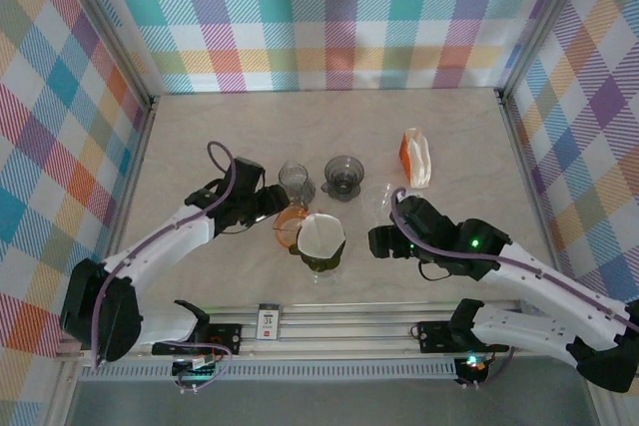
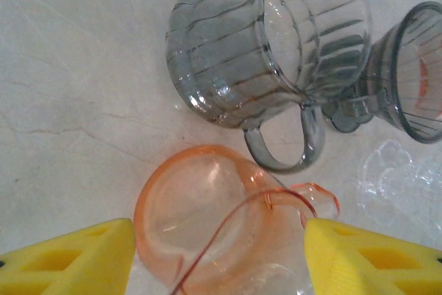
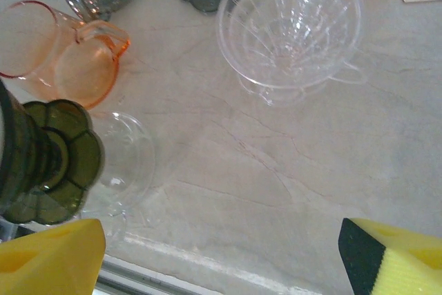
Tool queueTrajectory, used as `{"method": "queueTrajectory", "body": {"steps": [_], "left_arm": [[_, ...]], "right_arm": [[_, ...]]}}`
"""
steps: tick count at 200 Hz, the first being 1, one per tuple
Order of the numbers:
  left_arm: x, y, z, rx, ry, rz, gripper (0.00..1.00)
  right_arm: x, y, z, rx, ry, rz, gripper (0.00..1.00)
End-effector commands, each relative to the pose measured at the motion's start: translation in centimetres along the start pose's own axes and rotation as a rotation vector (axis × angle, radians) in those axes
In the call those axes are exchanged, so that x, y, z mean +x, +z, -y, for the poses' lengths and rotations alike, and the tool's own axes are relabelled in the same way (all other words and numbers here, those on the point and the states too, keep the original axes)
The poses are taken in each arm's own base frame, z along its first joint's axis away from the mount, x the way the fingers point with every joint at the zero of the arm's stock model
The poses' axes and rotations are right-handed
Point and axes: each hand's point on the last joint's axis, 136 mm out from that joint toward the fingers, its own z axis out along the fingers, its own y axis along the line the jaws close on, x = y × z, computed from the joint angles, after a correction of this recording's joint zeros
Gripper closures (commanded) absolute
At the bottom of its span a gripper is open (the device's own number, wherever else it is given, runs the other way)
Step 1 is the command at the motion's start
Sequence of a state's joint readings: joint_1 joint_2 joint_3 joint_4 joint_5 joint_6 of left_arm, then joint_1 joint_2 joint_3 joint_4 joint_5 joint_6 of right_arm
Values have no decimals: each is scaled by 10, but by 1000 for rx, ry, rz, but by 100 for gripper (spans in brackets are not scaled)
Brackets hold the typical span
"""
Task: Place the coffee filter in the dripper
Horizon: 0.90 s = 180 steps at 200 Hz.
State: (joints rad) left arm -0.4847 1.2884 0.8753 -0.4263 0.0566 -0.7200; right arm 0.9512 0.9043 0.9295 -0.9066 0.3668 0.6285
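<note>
**Top external:** a white coffee filter [image 1: 321, 233] sits in the dark green dripper [image 1: 321, 260] at the near middle of the table [image 1: 459, 127]; the left gripper [image 1: 272, 207] hangs just left of the filter, over an orange pitcher [image 1: 291, 223]; the right gripper [image 1: 376, 242] lies just right of it, about level with the dripper's rim; both are apart from the paper; farther back stand a gray ribbed carafe [image 1: 297, 182], a gray dripper [image 1: 343, 176] and an orange-and-white packet [image 1: 414, 158]; a clear dripper [image 1: 379, 199] stands between the gray dripper and the right gripper.

**Left wrist:** the left gripper's yellow fingers [image 2: 69, 264] are spread wide and clasp nothing; the orange pitcher [image 2: 207, 215] lies below and between them, apart from both, with its handle toward the finger on the right of the view; the gray ribbed carafe [image 2: 262, 46] stands just beyond, its handle turned toward the pitcher; the gray dripper [image 2: 414, 74] is at the right edge.

**Right wrist:** the right gripper's fingers [image 3: 48, 259] are also wide apart, with bare tabletop between them; the dark green dripper's scalloped base [image 3: 48, 164] stands at the left edge, just above the finger on that side, on a clear glass vessel [image 3: 124, 160]; the clear dripper [image 3: 290, 25] stands upright well ahead.
</note>
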Motion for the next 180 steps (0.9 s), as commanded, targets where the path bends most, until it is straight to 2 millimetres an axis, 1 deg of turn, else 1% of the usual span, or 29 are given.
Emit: {"method": "queueTrajectory", "body": {"steps": [1,22,35,64,85,105,148,180], "left_arm": [[-16,-9,25,83,25,31,35],[-2,-4,6,17,36,-9,35],[11,0,-2,12,36,-44,40],[33,4,-10,8,59,-81,40],[32,3,-17,-23,71,-64,40],[30,5,-16,-37,90,-64,40],[36,19,-26,-120,133,-90,41],[34,27,-27,-151,148,-84,42]], "right_arm": [[11,0,11,22,35,-22,11],[18,1,13,10,47,-26,11],[21,4,14,6,50,-32,11],[26,13,13,6,37,-58,11],[26,17,10,1,28,-69,11],[25,19,8,-6,27,-71,11],[28,18,10,-8,33,-74,11],[31,21,11,-7,37,-84,11]]}}
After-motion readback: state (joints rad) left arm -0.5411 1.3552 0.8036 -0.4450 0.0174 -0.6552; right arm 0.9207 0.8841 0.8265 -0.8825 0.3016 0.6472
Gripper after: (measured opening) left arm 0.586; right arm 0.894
